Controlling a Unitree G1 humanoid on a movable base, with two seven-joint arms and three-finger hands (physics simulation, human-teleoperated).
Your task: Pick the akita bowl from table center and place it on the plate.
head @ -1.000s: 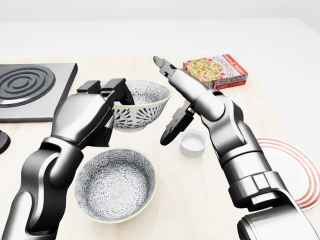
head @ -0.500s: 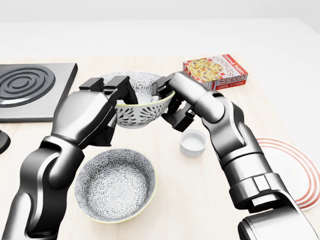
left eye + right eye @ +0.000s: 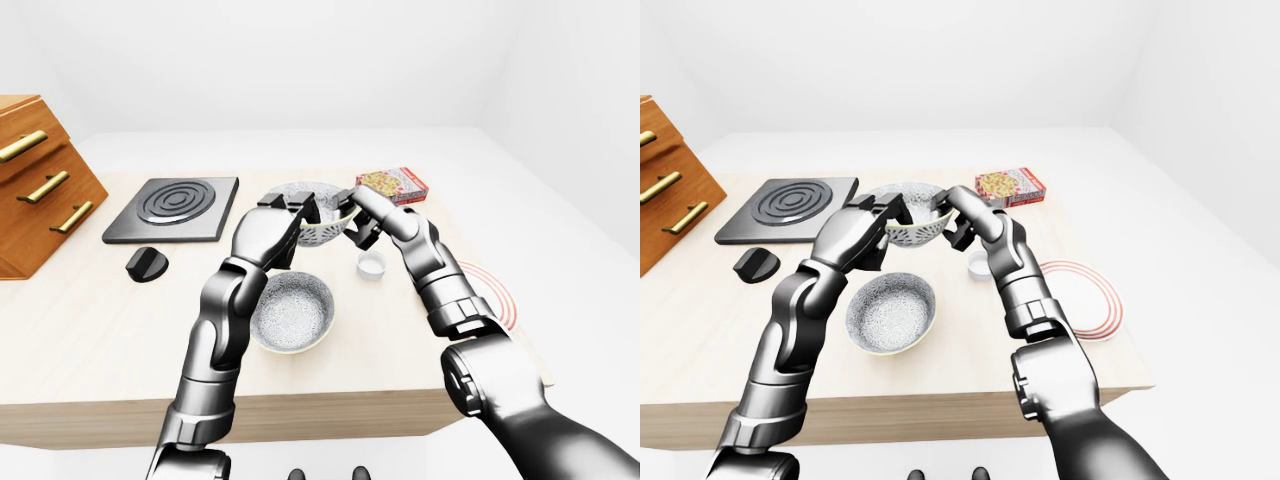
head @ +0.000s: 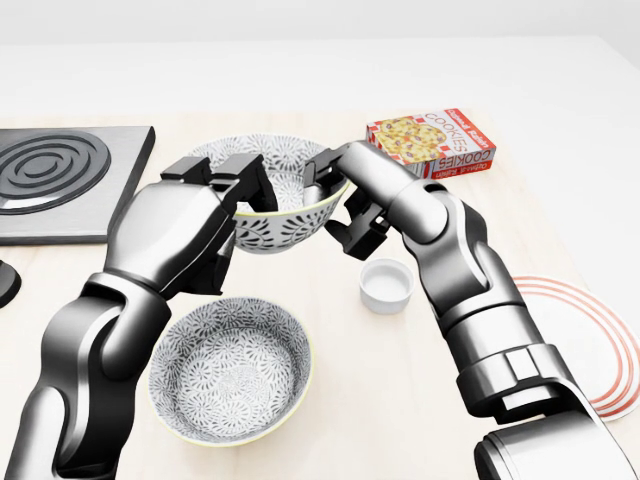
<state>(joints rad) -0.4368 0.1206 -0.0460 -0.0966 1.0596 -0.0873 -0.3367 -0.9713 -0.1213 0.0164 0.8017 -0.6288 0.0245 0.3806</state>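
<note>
The akita bowl (image 4: pixel 283 222), white with a dark pattern, hangs above the table in the upper middle of the head view, tilted a little. My left hand (image 4: pixel 238 192) is shut on its left rim. My right hand (image 4: pixel 335 205) is shut on its right rim, thumb inside and fingers under the wall. The plate (image 4: pixel 590 345), white with red rings, lies flat at the right edge of the table, well right of and below the bowl in the view. Nothing rests on it.
A second patterned bowl (image 4: pixel 232 368) sits on the table (image 4: pixel 400 390) below the held one. A small white cup (image 4: pixel 386 285) stands just left of my right forearm. A cookies box (image 4: pixel 432 142), a stove plate (image 4: pixel 55 180), a black knob (image 3: pixel 147 264) and a wooden drawer unit (image 3: pixel 40 185) stand farther off.
My right hand, open beside the bowl a second ago, has closed on its right rim. The bowl has risen slightly in the view, held by both hands.
</note>
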